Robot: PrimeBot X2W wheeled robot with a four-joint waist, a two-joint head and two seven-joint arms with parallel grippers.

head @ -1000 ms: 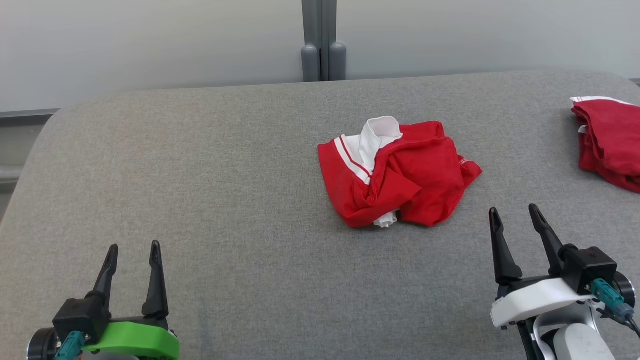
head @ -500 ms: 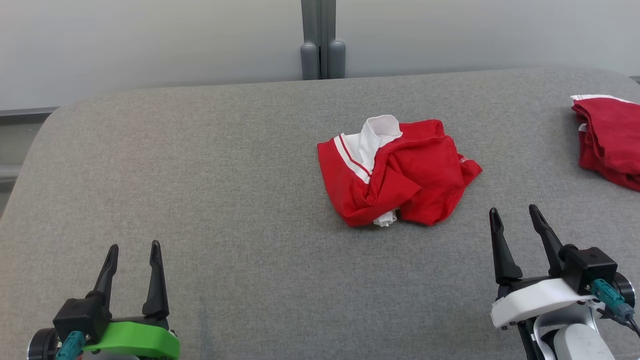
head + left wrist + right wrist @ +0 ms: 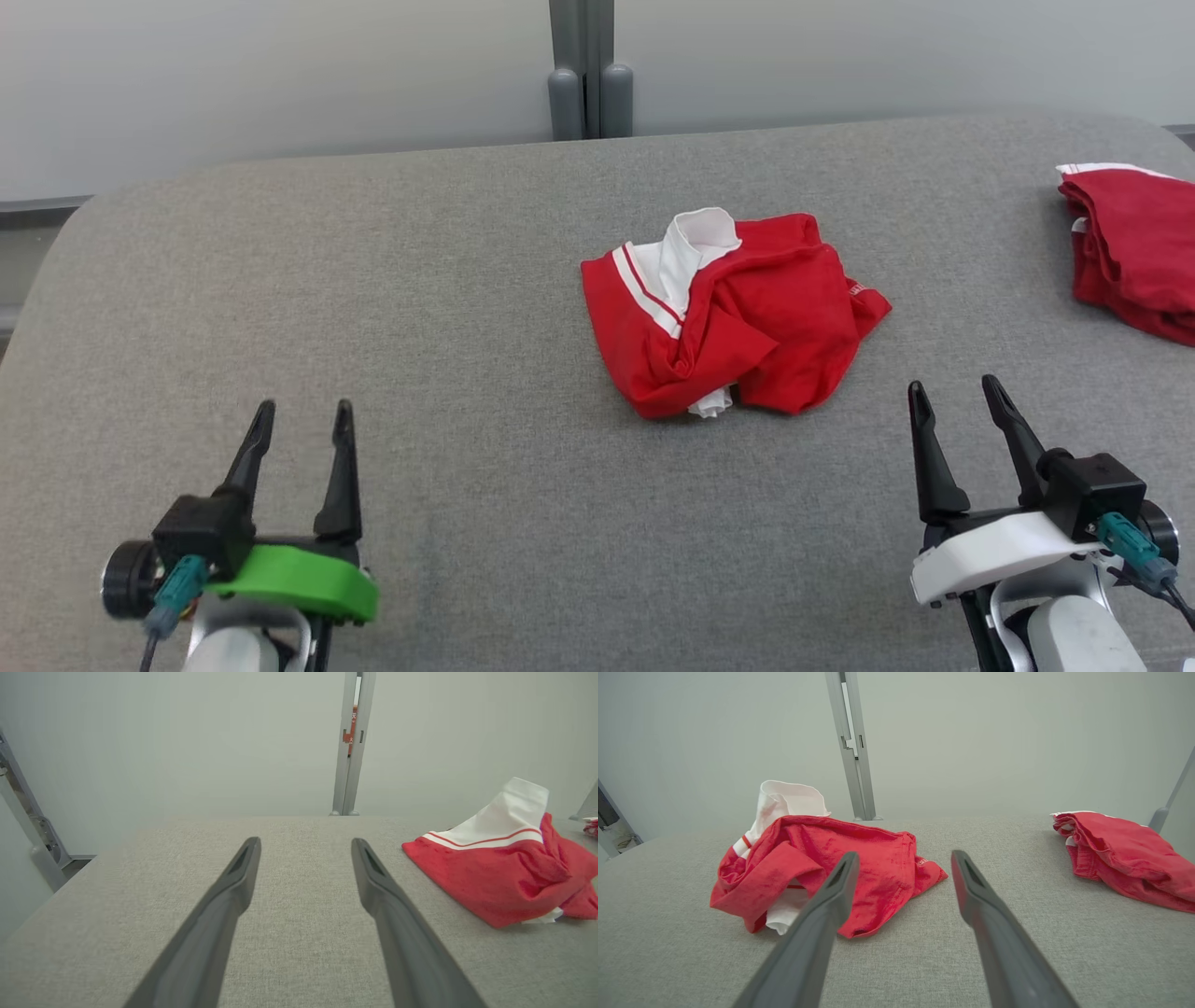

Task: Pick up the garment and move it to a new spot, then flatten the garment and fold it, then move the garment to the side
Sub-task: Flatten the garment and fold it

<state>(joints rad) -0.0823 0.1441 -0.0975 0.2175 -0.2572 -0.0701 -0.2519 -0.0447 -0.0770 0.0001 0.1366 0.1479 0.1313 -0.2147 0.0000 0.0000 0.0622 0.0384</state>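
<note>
A crumpled red garment (image 3: 747,317) with a white collar and white stripes lies bunched near the middle of the grey table (image 3: 448,280). In the left wrist view the garment (image 3: 495,877) sits to the right of my fingers; in the right wrist view the garment (image 3: 840,868) lies just ahead and left. My left gripper (image 3: 304,418) stands open at the lower left, well short of the garment. My right gripper (image 3: 954,390) stands open at the lower right, a short way in front of the garment's right side. Both hold nothing.
A second red garment (image 3: 1134,252) with white trim lies at the table's far right edge, and in the right wrist view this second garment (image 3: 1125,854) is off to the right. A grey post (image 3: 583,65) stands behind the table against a pale wall.
My left gripper has moved forward and a little right over the table. The head view has shifted slightly; the garment lies as before and the right gripper holds its place.
</note>
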